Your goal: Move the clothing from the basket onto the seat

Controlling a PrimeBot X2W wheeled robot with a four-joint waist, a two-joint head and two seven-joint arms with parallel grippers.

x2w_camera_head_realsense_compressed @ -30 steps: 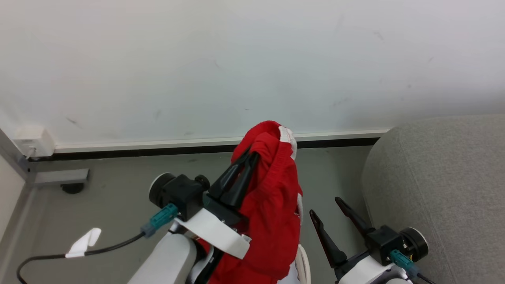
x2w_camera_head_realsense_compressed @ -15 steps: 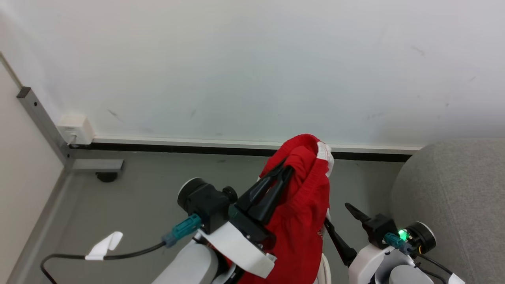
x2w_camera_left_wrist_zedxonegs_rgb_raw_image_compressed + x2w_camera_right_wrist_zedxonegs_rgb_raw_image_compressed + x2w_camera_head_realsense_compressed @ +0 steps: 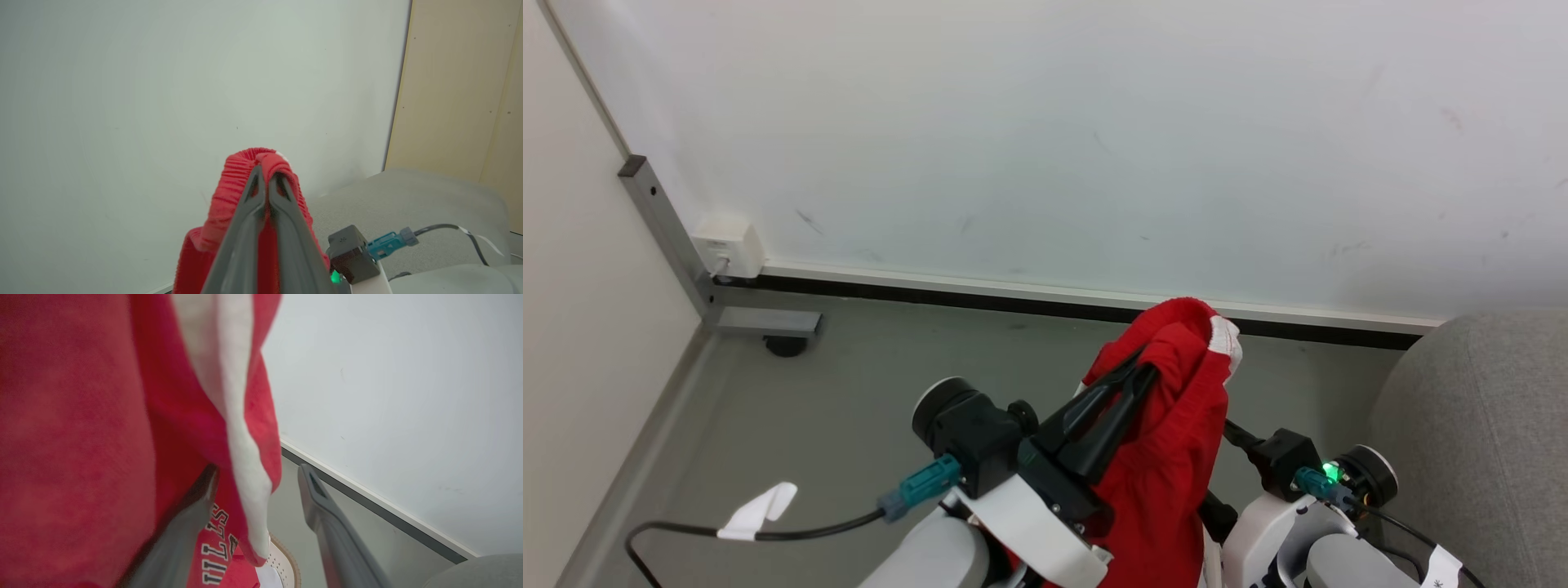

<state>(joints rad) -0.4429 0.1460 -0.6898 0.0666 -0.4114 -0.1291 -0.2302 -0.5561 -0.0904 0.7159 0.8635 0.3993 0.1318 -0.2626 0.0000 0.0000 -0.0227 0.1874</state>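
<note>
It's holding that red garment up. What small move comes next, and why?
Probably close the right gripper on the cloth between its open fingers: the left one is shut on the red garment, which hangs over the floor, not yet above the sofa.

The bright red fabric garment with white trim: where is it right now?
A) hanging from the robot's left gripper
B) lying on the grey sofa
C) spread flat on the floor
A: the left gripper is shut on a fold of the bright red garment, which hangs above the grey floor.
</note>
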